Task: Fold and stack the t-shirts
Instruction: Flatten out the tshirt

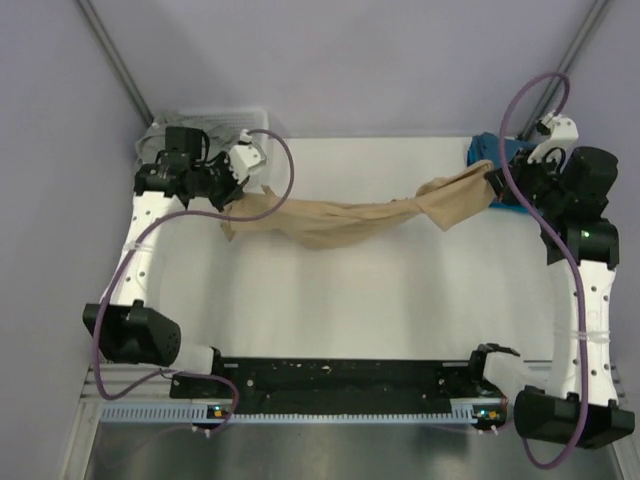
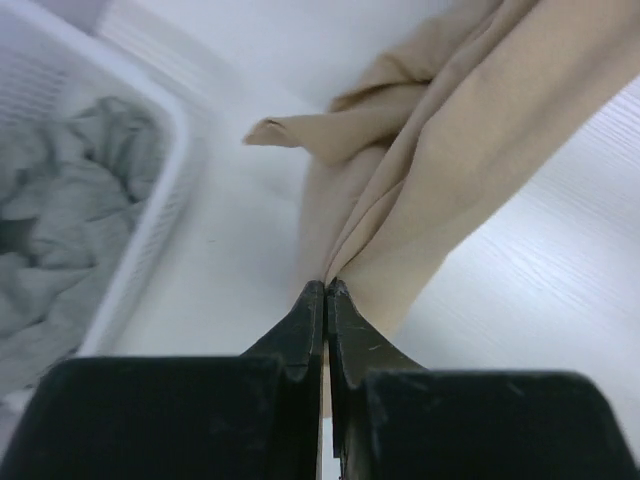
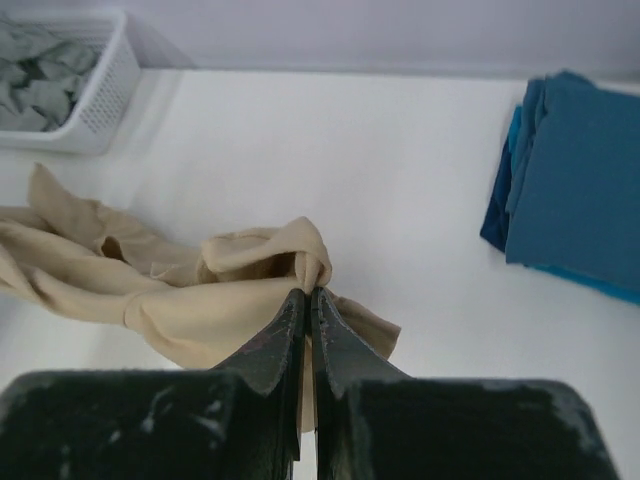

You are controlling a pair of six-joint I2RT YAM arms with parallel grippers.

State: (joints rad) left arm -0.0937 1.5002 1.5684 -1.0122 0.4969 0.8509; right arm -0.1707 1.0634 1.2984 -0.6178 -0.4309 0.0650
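A tan t-shirt (image 1: 345, 222) hangs stretched between the two arms above the white table, bunched into a rope. My left gripper (image 2: 327, 287) is shut on its left end (image 2: 450, 150). At the right, my right gripper (image 3: 306, 293) is shut on the other end (image 3: 210, 300). In the top view the left gripper (image 1: 240, 200) sits beside the basket and the right gripper (image 1: 492, 182) sits in front of the blue stack. A folded teal-blue t-shirt (image 3: 575, 170) lies at the far right (image 1: 485, 150). A grey-green t-shirt (image 2: 60, 220) lies crumpled in the basket.
The white slatted basket (image 2: 165, 190) stands at the table's back left corner (image 1: 235, 118). Purple walls close in the back and sides. A black rail (image 1: 340, 378) with the arm bases runs along the near edge.
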